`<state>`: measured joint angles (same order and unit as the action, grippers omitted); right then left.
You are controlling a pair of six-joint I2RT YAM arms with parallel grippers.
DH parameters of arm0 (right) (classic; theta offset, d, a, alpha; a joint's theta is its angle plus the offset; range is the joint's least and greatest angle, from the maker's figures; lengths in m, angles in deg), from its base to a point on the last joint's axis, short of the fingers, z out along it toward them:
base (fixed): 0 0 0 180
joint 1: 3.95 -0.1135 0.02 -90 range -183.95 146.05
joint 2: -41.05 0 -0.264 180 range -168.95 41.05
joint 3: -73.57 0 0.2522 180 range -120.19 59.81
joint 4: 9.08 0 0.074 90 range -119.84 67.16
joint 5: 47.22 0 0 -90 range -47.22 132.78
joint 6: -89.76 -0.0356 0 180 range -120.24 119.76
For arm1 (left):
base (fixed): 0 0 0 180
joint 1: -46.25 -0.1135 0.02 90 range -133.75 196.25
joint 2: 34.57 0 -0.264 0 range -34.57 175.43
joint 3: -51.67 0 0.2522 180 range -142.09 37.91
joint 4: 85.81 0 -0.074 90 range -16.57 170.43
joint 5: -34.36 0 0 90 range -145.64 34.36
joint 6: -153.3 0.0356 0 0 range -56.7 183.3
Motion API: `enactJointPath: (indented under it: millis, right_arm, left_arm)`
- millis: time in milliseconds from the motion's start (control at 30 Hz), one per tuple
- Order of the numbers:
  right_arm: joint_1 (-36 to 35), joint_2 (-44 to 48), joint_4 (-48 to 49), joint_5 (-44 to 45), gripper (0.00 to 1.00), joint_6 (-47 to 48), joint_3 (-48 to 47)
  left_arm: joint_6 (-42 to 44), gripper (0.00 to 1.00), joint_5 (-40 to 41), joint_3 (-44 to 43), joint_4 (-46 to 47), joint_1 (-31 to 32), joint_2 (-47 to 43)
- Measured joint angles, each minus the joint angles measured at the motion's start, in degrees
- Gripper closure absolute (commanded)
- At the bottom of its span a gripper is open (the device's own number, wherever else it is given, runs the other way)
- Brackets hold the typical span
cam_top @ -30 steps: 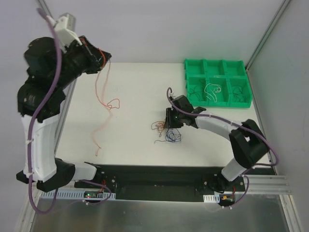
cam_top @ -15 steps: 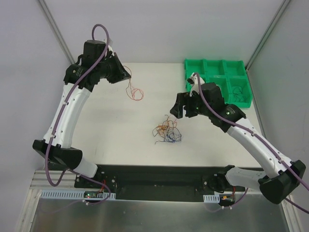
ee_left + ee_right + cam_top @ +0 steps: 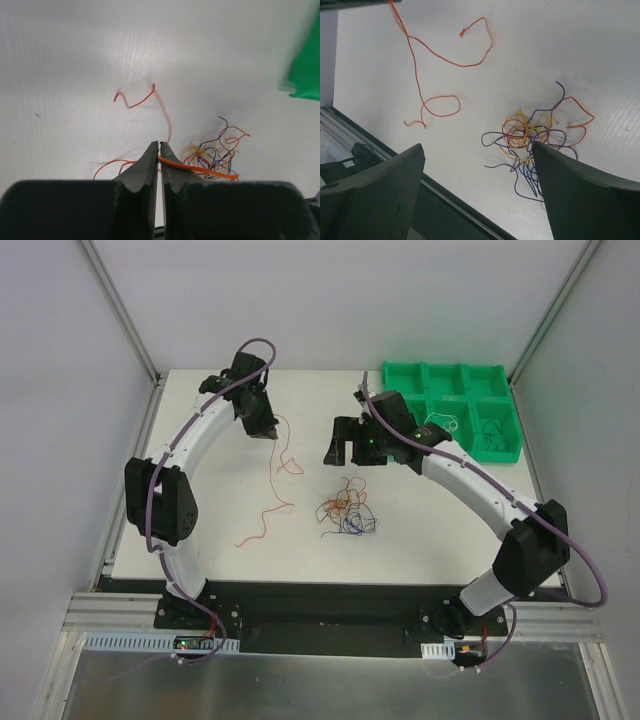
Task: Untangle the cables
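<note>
White counter inside a pale-walled cell; arm bases at the near edge.

Nearest you: the loose tail of a long, thin orange wire lies left of centre, well apart from the rest. It runs up and away to the left arm's fingers, which are pressed together and pinch it just behind their tips.

Mid-counter: a small knot of curly hair-thin cables in orange, yellow, red and blue-purple, lying flat with nothing touching it. Loops cross tightly at its core, and a few ends stick out at the edges.

Just beyond the knot: the right arm's fingers hang above it, spread wide and holding nothing.

Far right: a green plastic tray with six compartments. At least three near-row compartments hold single strands, one white and two dark.

Progress, as you might judge it: several strands appear sorted, and the orange one is free but not binned. The knot remains, so most of the fine work is ahead of you.
</note>
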<state>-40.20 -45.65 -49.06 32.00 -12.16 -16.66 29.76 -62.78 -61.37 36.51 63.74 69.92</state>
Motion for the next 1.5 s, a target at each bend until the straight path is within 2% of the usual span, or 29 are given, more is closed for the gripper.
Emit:
enactJointPath:
  millis: [67,133,300,400,433,633,833,1000,1167,1233,1433,1500]
  right_arm:
    - [-0.1,-2.7,0.1,-0.9,0.09,-0.5,-2.3]
    - [-0.4,-5.1,0.7,-2.1,0.09,-0.7,-4.3]
    - [-2.2,-9.1,3.5,-3.8,0.09,0.2,-5.6]
    - [-4.0,-12.7,4.9,-4.5,0.08,2.6,-5.8]
    - [-4.5,-14.0,5.2,-4.8,0.08,3.5,-5.9]
    - [-5.3,-22.8,4.7,-4.2,0.03,12.7,-11.5]
    - [-7.6,-24.3,6.9,0.9,0.02,18.7,-12.8]
    - [-9.9,-30.4,10.1,2.9,0.02,22.0,-17.7]
    - [-10.5,-36.6,11.0,5.7,0.03,23.1,-21.9]
    - [-10.4,-38.1,10.9,7.5,0.06,23.4,-23.0]
    - [-10.1,-41.0,10.3,11.1,0.29,22.8,-25.8]
    - [-9.9,-41.7,10.4,11.5,0.34,21.8,-26.4]
  left_arm:
    - [0.5,0.90,0.4,2.4,0.1,-0.4,0.3]
    - [0.9,0.80,0.4,4.8,0.1,-0.7,0.2]
    - [2.0,0.47,-0.8,12.1,1.4,-1.0,-1.5]
    - [3.1,0.37,-1.8,17.3,1.4,-1.0,-4.8]
    - [3.4,0.29,-1.9,18.9,1.2,-1.0,-6.4]
    - [5.7,0.27,-3.5,26.9,0.3,-1.1,-21.0]
    - [7.1,0.25,-3.7,36.3,-0.8,-1.9,-33.0]
    - [7.5,0.26,-3.3,39.3,-2.5,-4.9,-35.7]
    - [8.2,0.26,-2.9,40.3,-2.6,-4.8,-37.7]
    - [8.7,0.26,-2.8,40.6,-2.6,-4.8,-38.6]
    - [10.1,0.26,-2.8,41.3,-2.6,-4.8,-39.3]
    - [10.4,0.26,-2.8,41.4,-2.6,-4.8,-39.3]
